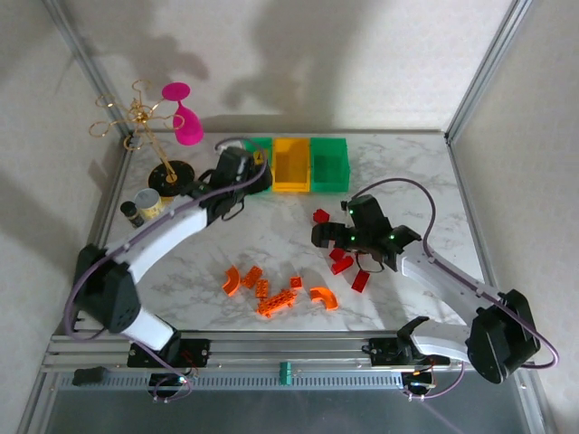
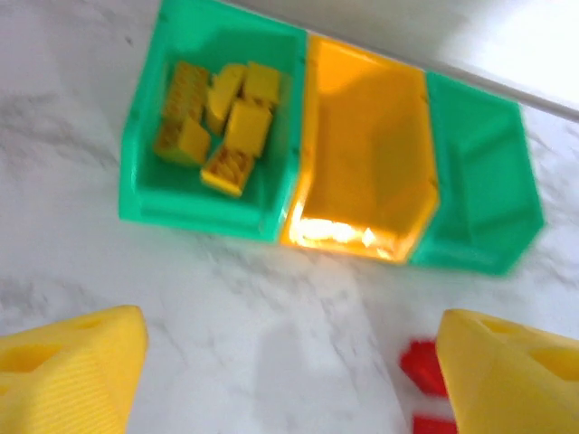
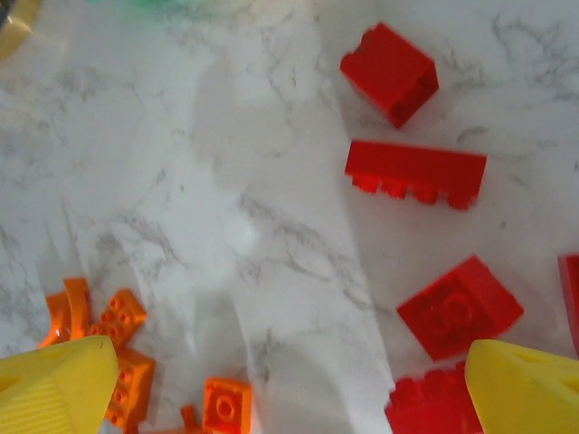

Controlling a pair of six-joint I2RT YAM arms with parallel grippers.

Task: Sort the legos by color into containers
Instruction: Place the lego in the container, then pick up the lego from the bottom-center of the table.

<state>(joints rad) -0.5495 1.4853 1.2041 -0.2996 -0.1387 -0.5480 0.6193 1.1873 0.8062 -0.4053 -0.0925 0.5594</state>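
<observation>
Standing in a row at the far edge of the counter (image 1: 271, 244), three bins (image 1: 291, 165) ran lengthwise away from the arms, with yellow bricks (image 2: 222, 122) heaped in the left green bin (image 2: 145, 194). The left pincer (image 2: 289, 380) hung spread wide just before them. The right pincer (image 3: 289, 389), also spread, hung over scattered red bricks (image 3: 414, 172), with orange bricks (image 1: 276, 294) lying nearer the front edge.

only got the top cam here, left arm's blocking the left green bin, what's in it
observer: The left wrist view shows the left green bin holding a pile of yellow bricks, no other colour.
operator: is that arm carrying one now
observer: No, the left gripper is open and empty.
operator: and the right one
observer: The right gripper is open over loose red bricks, gripping none.
</observation>
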